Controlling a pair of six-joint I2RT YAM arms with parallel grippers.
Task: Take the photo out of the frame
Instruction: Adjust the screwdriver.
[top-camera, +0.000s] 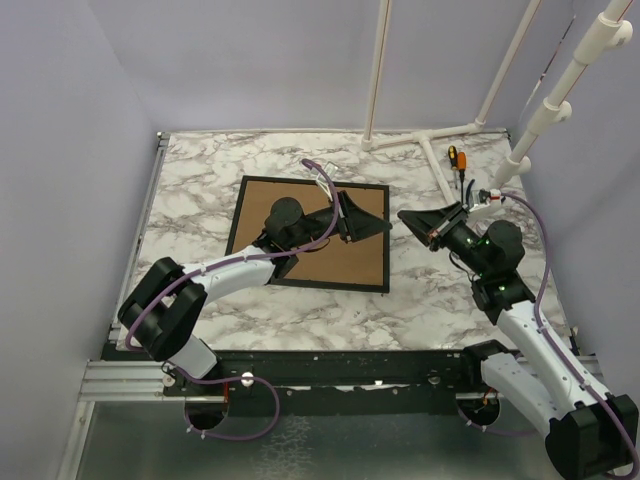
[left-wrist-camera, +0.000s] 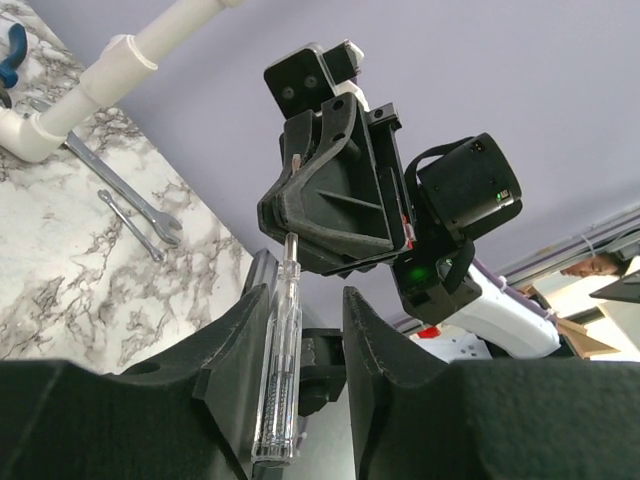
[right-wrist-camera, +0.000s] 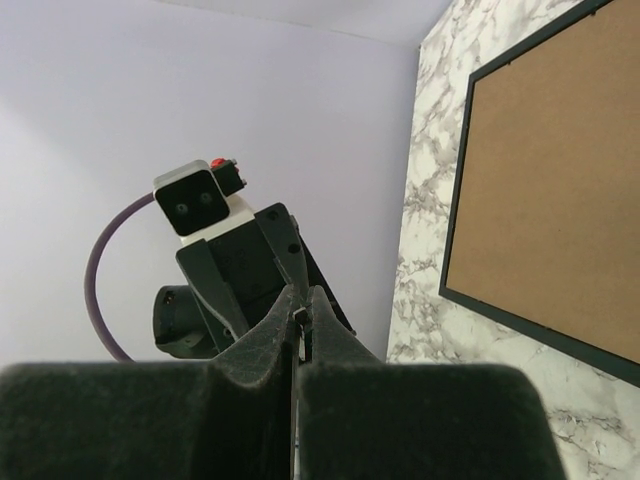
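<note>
The frame lies face down on the table, brown back up; the photo is hidden beneath. At its right edge the right gripper pinches a screwdriver by the shaft. The left gripper, jaws part-open, brackets the handle, likely a handover for prying.

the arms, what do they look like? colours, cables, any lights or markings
The left arm and right arm have white links between bulky black joints. The left gripper and right gripper are matte black, each with two wedge-shaped fingers. A white camera block sits on each wrist, a purple cable loops along each arm, and a green light glows on the right wrist.
</note>
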